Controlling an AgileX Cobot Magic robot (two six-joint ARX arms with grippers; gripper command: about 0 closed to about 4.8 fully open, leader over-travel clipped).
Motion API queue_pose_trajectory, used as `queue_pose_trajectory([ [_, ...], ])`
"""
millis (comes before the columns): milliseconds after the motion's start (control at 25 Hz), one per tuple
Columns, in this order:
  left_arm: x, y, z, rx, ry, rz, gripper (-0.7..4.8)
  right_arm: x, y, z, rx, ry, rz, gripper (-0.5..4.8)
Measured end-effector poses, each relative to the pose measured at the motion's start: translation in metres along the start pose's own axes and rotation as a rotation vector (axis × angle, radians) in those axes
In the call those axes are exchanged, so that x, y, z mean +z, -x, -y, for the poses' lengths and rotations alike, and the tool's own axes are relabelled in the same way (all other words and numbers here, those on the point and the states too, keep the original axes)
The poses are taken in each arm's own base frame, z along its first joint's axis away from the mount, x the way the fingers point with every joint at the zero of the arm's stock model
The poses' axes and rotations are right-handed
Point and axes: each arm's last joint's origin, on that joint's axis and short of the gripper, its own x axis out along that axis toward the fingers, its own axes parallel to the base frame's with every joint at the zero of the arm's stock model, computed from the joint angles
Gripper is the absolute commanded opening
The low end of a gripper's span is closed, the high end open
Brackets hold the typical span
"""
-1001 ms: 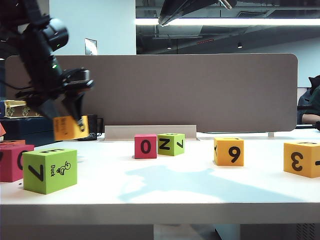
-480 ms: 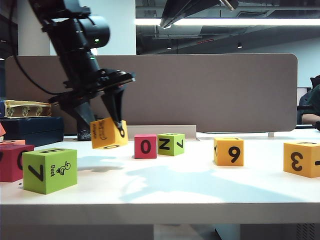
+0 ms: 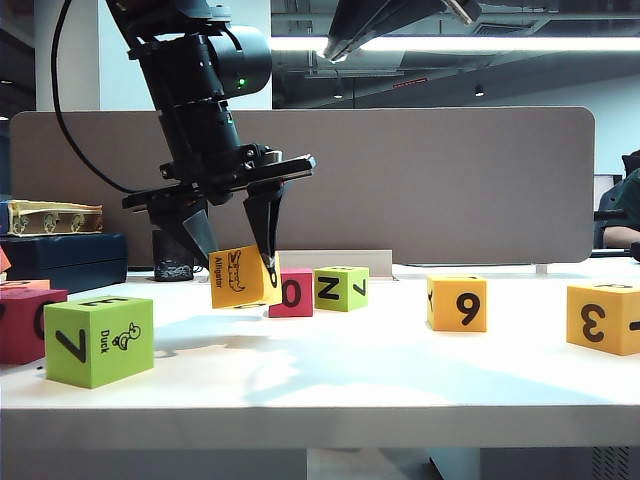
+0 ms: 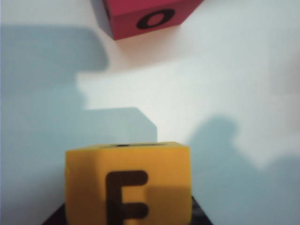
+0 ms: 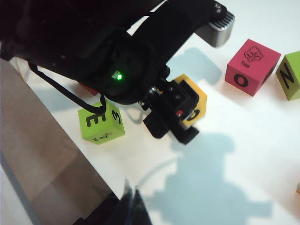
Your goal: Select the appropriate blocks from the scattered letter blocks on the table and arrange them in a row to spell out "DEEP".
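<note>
My left gripper (image 3: pixel 240 268) is shut on a yellow block (image 3: pixel 243 277) with an alligator picture, low over the white table (image 3: pixel 400 370), right beside the magenta 0 block (image 3: pixel 291 293). The left wrist view shows that yellow block (image 4: pixel 127 185) with a black E-like letter, dark fingers (image 4: pixel 200 214) at its sides, and the magenta block (image 4: pixel 145 16) beyond. A lime green block (image 3: pixel 98 341) with 7 and a duck sits front left. A yellow-orange 3 block (image 3: pixel 603 318) lies far right. My right gripper (image 5: pixel 131 199) hangs high, shut and empty.
A green Z/N block (image 3: pixel 342 288) stands right of the magenta one, and a yellow 9 block (image 3: pixel 458 303) further right. Another magenta block (image 3: pixel 25 325) lies at the left edge. A brown divider panel (image 3: pixel 400 180) closes the back of the table.
The left arm has swung right and down with the yellow block, from above the left side to beside the magenta 0 block, and its wrist has rolled. The right gripper has kept still.
</note>
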Motion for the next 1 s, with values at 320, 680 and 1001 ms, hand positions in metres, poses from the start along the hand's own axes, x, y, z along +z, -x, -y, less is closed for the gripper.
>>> queue_pose_trajectory([
  [320,0.0,-0.008,0.001,0.007,0.058,0.0,2.37,-0.004,0.0,0.0,-0.003,-0.01,-0.038,-0.01],
  [680,-0.001,-0.021,0.003,0.008,0.055,-0.014,2.47,-0.005,0.0,0.0,-0.003,-0.012,-0.046,-0.01],
  [1001,-0.004,-0.027,0.011,0.0,0.05,-0.021,3.45,-0.005,0.0,0.0,-0.003,-0.012,-0.047,-0.01],
])
